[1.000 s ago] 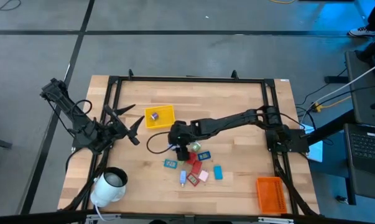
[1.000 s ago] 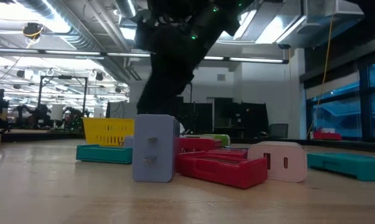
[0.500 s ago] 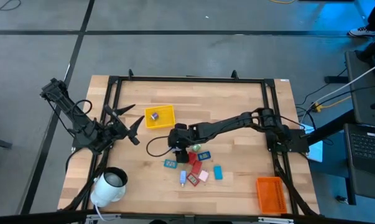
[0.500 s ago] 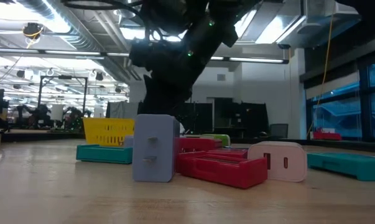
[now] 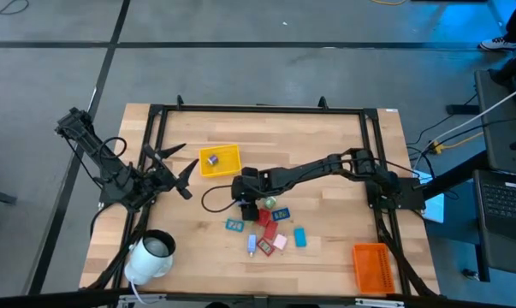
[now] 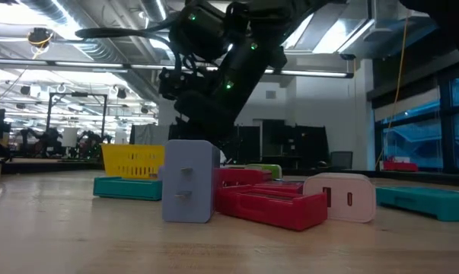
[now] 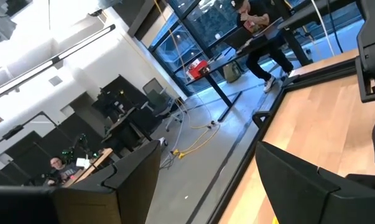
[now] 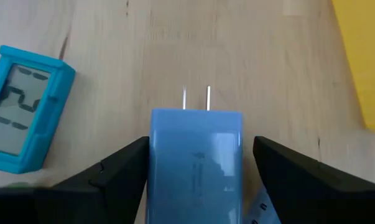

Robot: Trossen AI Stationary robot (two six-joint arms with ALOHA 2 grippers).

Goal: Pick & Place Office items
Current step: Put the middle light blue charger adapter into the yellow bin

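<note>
The office items lie in a cluster at the table's middle: a teal framed display (image 5: 234, 225), red pieces (image 5: 266, 229), a pink piece (image 5: 280, 242) and light blue pieces (image 5: 299, 237). My right gripper (image 5: 247, 205) slants down over the cluster's far left part, open. A blue plug adapter (image 8: 196, 162) with two prongs lies flat on the wood between its fingers (image 8: 119, 177). A strip of wood shows between the plug and one finger; the other finger stands close beside it. My left gripper (image 5: 182, 162) waits open and level at the table's left, with nothing between its fingers.
A yellow tray (image 5: 219, 160) holding one small piece stands just beyond the right gripper. An orange tray (image 5: 370, 265) sits at the near right corner and a white container (image 5: 151, 255) at the near left. A black frame (image 5: 258, 109) rims the table.
My right gripper has sunk toward the table, coming down over the blue plug at the cluster's far left; the low view shows the arm dropping behind the upright pale charger. The items have kept their places.
</note>
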